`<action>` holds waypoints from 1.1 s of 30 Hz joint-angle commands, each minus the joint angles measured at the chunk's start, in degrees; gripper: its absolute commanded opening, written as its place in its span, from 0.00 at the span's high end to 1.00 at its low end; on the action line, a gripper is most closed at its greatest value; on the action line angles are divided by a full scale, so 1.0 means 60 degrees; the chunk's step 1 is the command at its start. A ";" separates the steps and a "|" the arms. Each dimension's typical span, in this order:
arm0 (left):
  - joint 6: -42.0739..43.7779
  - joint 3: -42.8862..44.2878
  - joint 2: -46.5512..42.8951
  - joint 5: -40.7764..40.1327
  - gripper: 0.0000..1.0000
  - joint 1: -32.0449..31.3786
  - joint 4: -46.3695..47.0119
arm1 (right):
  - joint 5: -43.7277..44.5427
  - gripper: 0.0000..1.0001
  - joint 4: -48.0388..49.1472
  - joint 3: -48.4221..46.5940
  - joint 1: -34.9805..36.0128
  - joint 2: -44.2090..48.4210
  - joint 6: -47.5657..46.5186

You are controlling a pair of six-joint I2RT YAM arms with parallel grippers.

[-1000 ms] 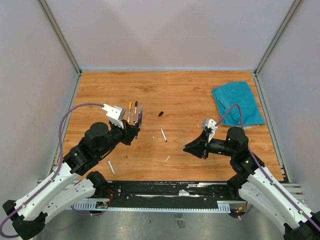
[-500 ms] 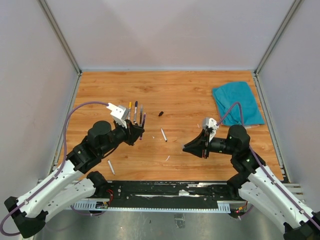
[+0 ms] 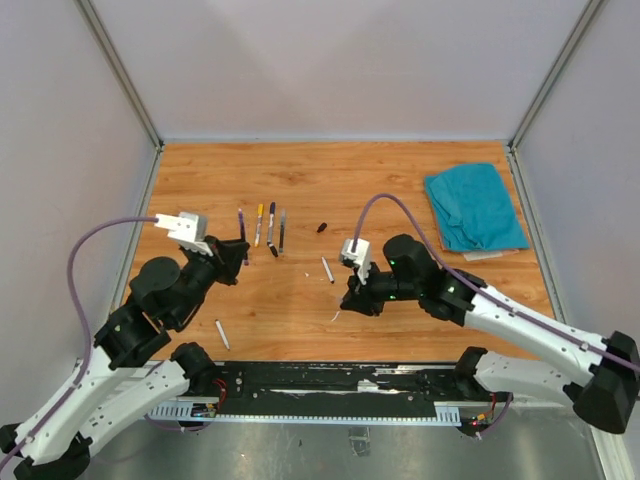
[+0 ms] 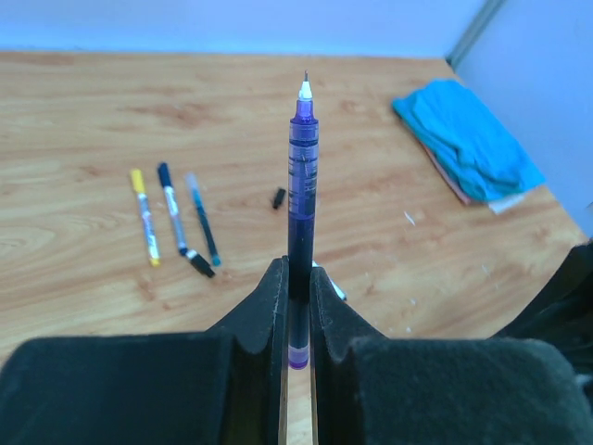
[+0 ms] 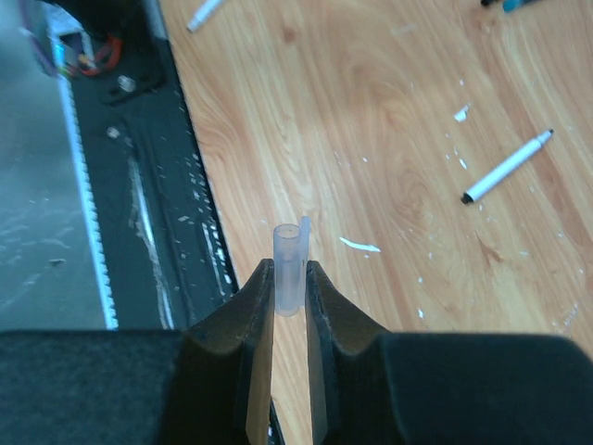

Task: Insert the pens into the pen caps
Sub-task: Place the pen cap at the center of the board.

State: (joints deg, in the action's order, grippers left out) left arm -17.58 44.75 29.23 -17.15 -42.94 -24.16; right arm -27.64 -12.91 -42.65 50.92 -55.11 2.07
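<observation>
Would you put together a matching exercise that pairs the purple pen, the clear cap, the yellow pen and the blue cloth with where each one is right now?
Things:
1. purple pen
2. clear cap
3. yellow pen
4. blue cloth

Places:
A. lying in a row with two other pens
B. clamped in the right end effector
C. bunched up at the far right
D. clamped in the left end effector

Pairs: 1-D, 2-B, 3-A, 4-C
</observation>
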 commanded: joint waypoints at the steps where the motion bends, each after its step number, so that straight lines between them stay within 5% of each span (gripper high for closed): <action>1: 0.0091 0.0250 -0.0692 -0.1631 1.00 -0.0051 -0.0663 | 0.2103 0.85 -0.1581 -0.0909 0.0791 -0.1182 -0.1062; 15: -0.0474 0.0092 -0.2126 -0.3024 0.99 -0.0048 -0.1185 | 0.3817 0.85 -0.3696 -0.3200 0.2455 -0.5507 -0.3032; 33: -0.0483 0.0089 -0.2095 -0.2978 1.00 -0.0051 -0.1196 | 0.3722 0.85 -0.4560 -0.4866 0.2498 -0.7853 -0.4370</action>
State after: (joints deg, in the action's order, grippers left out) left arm -19.99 45.30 16.95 -33.95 -42.94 -31.92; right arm -5.74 -37.95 -69.60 65.12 -100.51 -22.33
